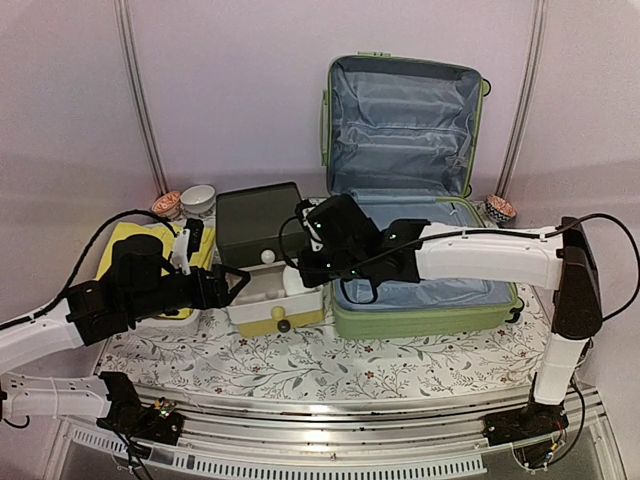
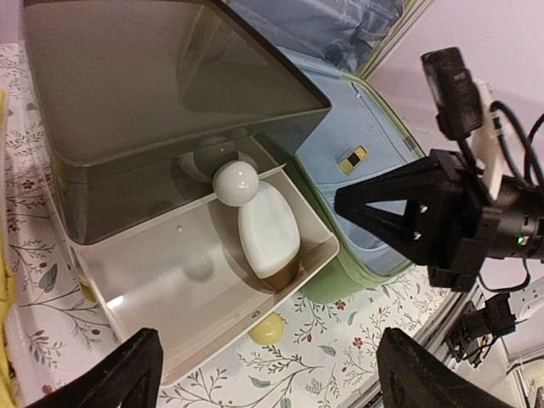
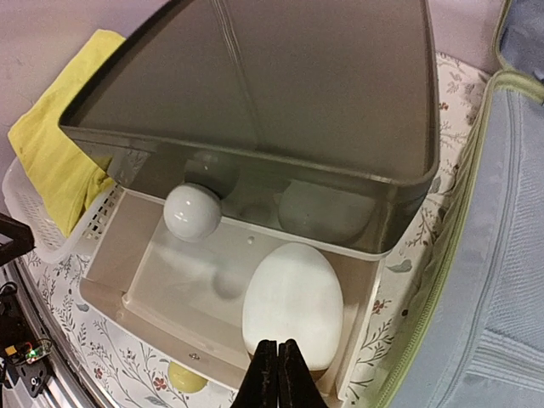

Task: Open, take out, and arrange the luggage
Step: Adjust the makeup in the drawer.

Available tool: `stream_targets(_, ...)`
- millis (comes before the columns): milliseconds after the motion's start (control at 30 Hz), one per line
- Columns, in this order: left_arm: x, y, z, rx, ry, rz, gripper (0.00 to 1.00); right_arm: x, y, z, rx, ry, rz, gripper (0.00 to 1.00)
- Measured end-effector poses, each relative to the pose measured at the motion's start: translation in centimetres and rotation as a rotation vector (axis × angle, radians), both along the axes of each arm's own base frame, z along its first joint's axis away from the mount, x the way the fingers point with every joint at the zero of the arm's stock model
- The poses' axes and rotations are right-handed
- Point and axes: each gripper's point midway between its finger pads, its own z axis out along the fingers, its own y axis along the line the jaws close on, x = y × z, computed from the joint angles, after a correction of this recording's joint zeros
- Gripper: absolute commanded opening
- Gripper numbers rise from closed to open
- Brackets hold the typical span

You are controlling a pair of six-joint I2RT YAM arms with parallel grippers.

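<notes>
Right wrist: right tool (image 3: 278, 374) tips only; luggage (image 3: 510, 238) cropped at edge.

The left arm (image 1: 35, 342) and the right arm (image 1: 490, 255) have white tubes and black joints. Black cables (image 1: 600, 216) run along them. Tiny green lights (image 2: 520, 240) glow near the right wrist. The jaws are black.

Hard green suitcase (image 1: 420, 322) shell, pale-blue cloth lining (image 1: 400, 110), glossy cream plastic drawer (image 3: 106, 293), smoky translucent lid (image 3: 323, 76), smooth white oval object

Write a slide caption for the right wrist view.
Shut right gripper over a white oval object in the pulled-out drawer.
</notes>
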Motion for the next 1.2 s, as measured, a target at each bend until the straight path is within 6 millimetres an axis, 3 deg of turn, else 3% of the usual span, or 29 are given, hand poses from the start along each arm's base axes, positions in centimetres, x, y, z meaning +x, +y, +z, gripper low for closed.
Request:
stream_targets(267,0.1,0.4,0.5,-0.014,-0.011,0.009,0.9,0.4,0.8,-4.5,-0.022,0.128,-0.016,0.02)
stream_targets(733,0.2,0.7,0.1,-0.013,0.0,0.012,0.9,2.7,2.2,-6.9,-0.035,0.204,-0.072,0.02)
stream_targets(967,0.2,0.7,0.0,-0.013,0.002,0.01,0.9,3.1,2.3,-6.8,-0.043,0.191,-0.091,0.02)
stream_targets(1100,0.2,0.7,0.0,-0.011,0.005,0.008,0.9,2.6,1.2,-6.5,-0.057,0.187,-0.086,0.02)
stream_targets(1200,0.3,0.6,-0.3,-0.006,0.012,0.005,0.9,2.2,0.2,-4.6,-0.054,0.155,-0.072,0.03)
